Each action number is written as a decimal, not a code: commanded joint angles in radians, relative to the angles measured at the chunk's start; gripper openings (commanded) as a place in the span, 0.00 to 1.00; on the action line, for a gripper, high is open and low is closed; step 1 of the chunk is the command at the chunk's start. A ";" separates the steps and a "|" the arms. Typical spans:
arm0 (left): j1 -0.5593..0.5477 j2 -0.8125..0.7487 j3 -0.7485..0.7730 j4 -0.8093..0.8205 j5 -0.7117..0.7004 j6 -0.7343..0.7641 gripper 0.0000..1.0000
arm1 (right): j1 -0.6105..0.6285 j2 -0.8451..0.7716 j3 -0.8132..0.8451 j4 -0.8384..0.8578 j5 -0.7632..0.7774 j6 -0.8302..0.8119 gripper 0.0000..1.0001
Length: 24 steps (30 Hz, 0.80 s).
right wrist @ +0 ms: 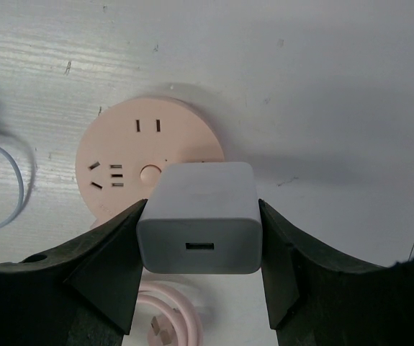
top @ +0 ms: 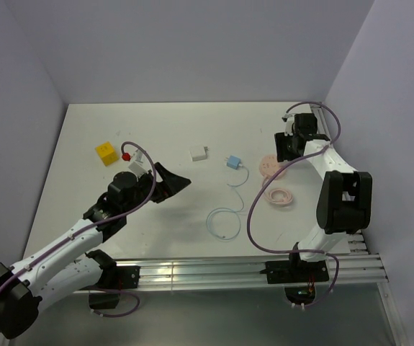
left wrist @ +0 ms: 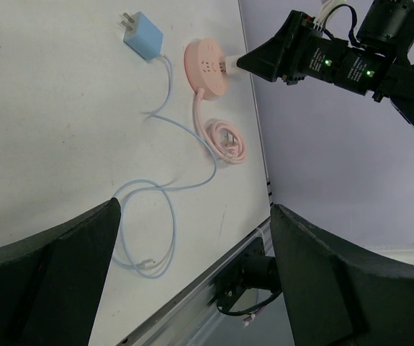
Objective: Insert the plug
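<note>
The plug (top: 232, 161) (left wrist: 143, 36) is a small light-blue block lying on the table left of a round pink socket (top: 270, 165) (left wrist: 207, 66) (right wrist: 120, 155). Its thin pale cable (top: 225, 220) (left wrist: 149, 223) loops toward the near edge. My right gripper (top: 287, 148) (right wrist: 199, 231) is shut on a white adapter block (right wrist: 199, 216) with a USB port. It holds the block just above the right side of the socket. My left gripper (top: 174, 182) (left wrist: 192, 274) hangs open and empty over the table, left of the cable loop.
A second white adapter block (top: 198, 153) lies left of the plug. A yellow cube (top: 106, 153) sits at the far left. The pink coiled cord (top: 280, 196) (left wrist: 225, 140) (right wrist: 171, 317) lies near the socket. The table's right edge (left wrist: 261, 144) runs close by.
</note>
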 commanded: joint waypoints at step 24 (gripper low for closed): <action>-0.004 0.007 0.021 0.045 0.017 0.023 0.90 | -0.001 0.084 0.075 -0.069 0.015 -0.002 0.00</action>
